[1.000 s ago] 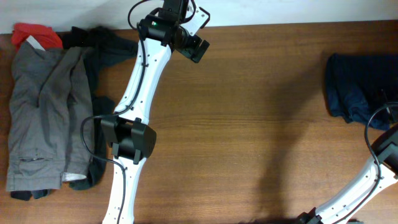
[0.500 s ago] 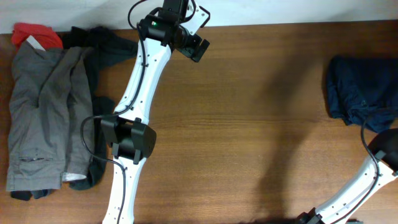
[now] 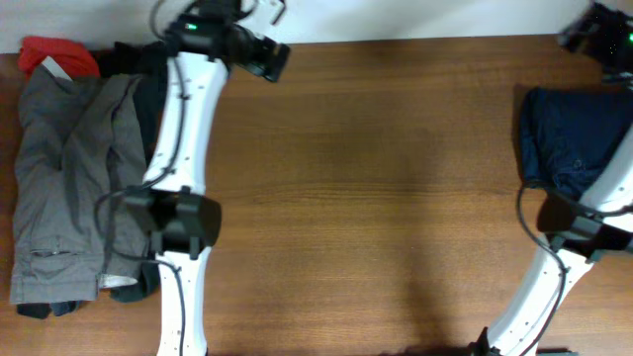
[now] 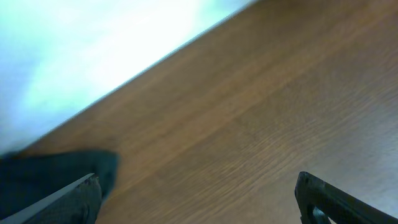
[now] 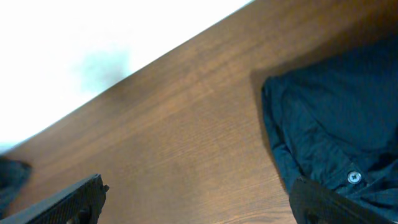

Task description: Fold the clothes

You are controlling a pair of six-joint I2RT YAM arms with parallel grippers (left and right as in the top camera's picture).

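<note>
**Both pincers wide and empty; clothes lie at the two ends of the table**

Overhead: The left gripper (image 3: 265, 57) hangs over the far edge of the table (image 3: 376, 198), left of the middle. From up here its jaws cannot be judged. Just to its left is a heap of clothes. The grey trousers (image 3: 64, 188) stretch along the table's left end. A black garment (image 3: 138, 64) lies beside and under them, partly hidden by the left arm (image 3: 183, 138). A small red piece (image 3: 54, 51) sits in the far left corner. The right gripper (image 3: 605, 32) is at the far right corner, blurred at the picture's edge. The navy shorts (image 3: 569, 138) lie bunched directly on its near side, and the right arm (image 3: 584, 213) crosses their near part. The two heaps are well apart, with bare wood between them.

Left wrist: The left gripper's fingers (image 4: 68, 199) stand in the bottom corners, spread wide, with only bare wood between them. Dark cloth lies just beside the left-hand finger. Whether it touches the finger cannot be told.

Right wrist: The right gripper's fingers (image 5: 68, 199) are also spread wide and hold nothing. The navy shorts fill the right side of the view, just beyond the right-hand finger and not between the two. A pale button (image 5: 354, 177) shows close to that finger.
</note>
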